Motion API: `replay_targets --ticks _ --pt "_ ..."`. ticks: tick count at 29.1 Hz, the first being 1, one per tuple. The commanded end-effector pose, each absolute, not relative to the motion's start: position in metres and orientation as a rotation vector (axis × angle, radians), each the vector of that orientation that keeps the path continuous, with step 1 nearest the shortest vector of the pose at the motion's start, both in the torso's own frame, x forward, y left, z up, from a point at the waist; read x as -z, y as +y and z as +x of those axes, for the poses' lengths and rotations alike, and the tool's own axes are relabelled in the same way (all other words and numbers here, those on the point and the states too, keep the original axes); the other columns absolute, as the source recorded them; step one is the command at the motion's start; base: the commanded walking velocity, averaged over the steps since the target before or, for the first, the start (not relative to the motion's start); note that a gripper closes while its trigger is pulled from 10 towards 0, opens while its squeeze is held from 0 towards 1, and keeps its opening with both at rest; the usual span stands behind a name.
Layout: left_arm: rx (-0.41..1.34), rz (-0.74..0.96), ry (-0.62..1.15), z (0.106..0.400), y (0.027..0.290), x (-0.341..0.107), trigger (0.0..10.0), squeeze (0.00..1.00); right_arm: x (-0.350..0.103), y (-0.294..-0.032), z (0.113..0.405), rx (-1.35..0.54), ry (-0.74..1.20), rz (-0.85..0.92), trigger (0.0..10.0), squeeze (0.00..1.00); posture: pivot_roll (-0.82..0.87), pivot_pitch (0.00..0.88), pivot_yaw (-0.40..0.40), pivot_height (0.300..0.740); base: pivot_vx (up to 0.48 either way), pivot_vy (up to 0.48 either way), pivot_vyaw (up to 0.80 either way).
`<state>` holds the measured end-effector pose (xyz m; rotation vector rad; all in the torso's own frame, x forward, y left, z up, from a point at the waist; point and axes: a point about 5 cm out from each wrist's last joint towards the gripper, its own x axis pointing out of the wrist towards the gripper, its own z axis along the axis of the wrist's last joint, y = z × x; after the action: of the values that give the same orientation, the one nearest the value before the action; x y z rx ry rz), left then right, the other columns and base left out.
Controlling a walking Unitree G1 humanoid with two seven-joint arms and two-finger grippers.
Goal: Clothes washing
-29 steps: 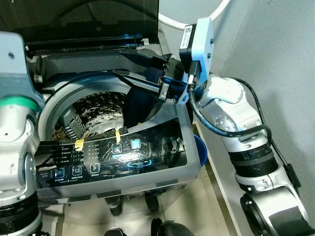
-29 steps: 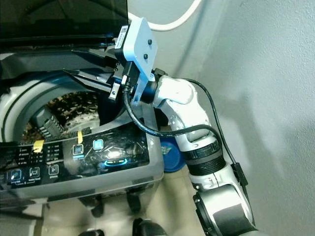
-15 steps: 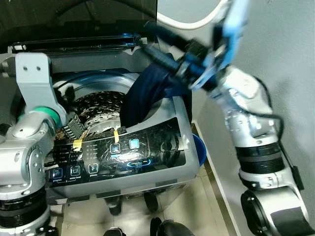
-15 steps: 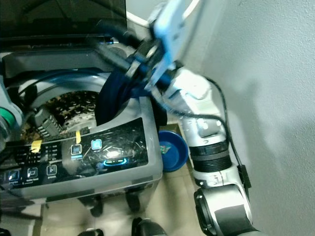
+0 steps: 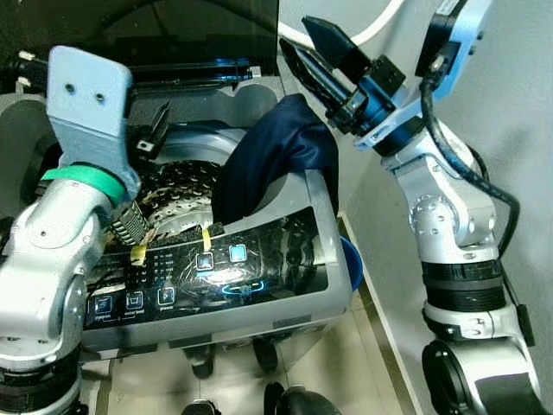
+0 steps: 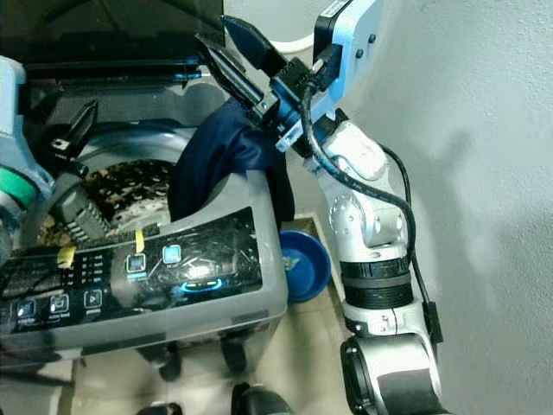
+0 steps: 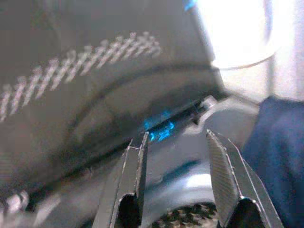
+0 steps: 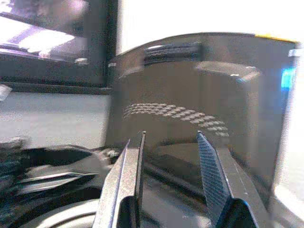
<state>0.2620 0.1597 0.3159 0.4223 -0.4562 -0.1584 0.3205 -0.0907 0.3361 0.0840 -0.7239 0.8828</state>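
navy garment (image 5: 275,157) hung over washer rim (image 5: 321,186) at 3 o'clock, half in the drum (image 5: 177,194). right gripper (image 5: 313,45) empty, fingers apart above it; left gripper (image 7: 176,156) fingers apart too. best regrasp the bunched top, push toward 9 o'clock.

Head eyes look down on the washing machine (image 5: 259,259); wrist cameras face its raised lid (image 8: 190,95)

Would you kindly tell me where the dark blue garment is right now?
The dark blue garment is draped over the washing machine's right rim, partly hanging into the drum, just below the open right pincer.
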Motion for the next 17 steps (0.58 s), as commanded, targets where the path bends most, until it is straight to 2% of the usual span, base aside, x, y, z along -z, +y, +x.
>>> replay_targets --ticks 1,3,4,6,7,8,11,13,14,15,17 --pt "0.18 0.455 -0.494 0.257 0.155 -0.317 10.0 0.0 -0.332 -0.093 0.322 -0.859 -0.72 0.085 10.0 0.0 0.09 0.105 0.024 0.74 0.0 0.0 0.0" --pt "0.13 0.687 -0.75 0.251 0.136 -0.331 10.0 0.0 -0.319 -0.099 0.33 -0.631 -0.685 0.093 10.0 0.0 0.08 0.107 0.028 0.74 0.0 0.0 0.0" --pt "0.13 0.687 -0.75 0.251 0.136 -0.331 10.0 0.0 -0.319 -0.099 0.33 -0.631 -0.685 0.093 10.0 0.0 0.08 0.107 0.028 0.74 0.0 0.0 0.0" --pt "0.069 0.768 -0.874 0.247 0.131 -0.335 10.0 0.0 -0.309 -0.108 0.332 -0.473 -0.669 0.1 10.0 0.0 0.08 0.112 0.028 0.74 0.0 0.0 0.0" --pt "0.069 0.768 -0.874 0.247 0.131 -0.335 10.0 0.0 -0.309 -0.108 0.332 -0.473 -0.669 0.1 10.0 0.0 0.08 0.112 0.028 0.74 0.0 0.0 0.0" --pt "0.048 0.727 -0.857 0.248 0.132 -0.333 10.0 0.0 -0.305 -0.114 0.332 -0.41 -0.665 0.112 10.0 0.0 0.08 0.114 0.028 0.74 0.0 0.0 0.0" --pt "0.04 0.693 -0.835 0.248 0.133 -0.331 10.0 0.0 -0.303 -0.118 0.332 -0.373 -0.662 0.12 10.0 0.0 0.08 0.114 0.028 0.74 0.0 0.0 0.0" --pt "0.077 0.437 -0.685 0.255 0.139 -0.324 10.0 0.0 -0.299 -0.123 0.333 -0.323 -0.656 0.112 10.0 0.0 0.08 0.117 0.019 0.74 0.0 0.0 0.0" --pt "0.077 0.437 -0.685 0.255 0.139 -0.324 10.0 0.0 -0.299 -0.123 0.333 -0.323 -0.656 0.112 10.0 0.0 0.08 0.117 0.019 0.74 0.0 0.0 0.0" --pt "0.089 0.353 -0.652 0.256 0.14 -0.322 10.0 0.0 -0.298 -0.124 0.333 -0.313 -0.654 0.108 10.0 0.0 0.08 0.117 0.018 0.74 0.0 0.0 0.0" --pt "0.101 0.361 -0.67 0.256 0.139 -0.324 10.0 0.0 -0.297 -0.124 0.333 -0.304 -0.652 0.103 10.0 0.0 0.08 0.117 0.016 0.74 0.0 0.0 0.0"
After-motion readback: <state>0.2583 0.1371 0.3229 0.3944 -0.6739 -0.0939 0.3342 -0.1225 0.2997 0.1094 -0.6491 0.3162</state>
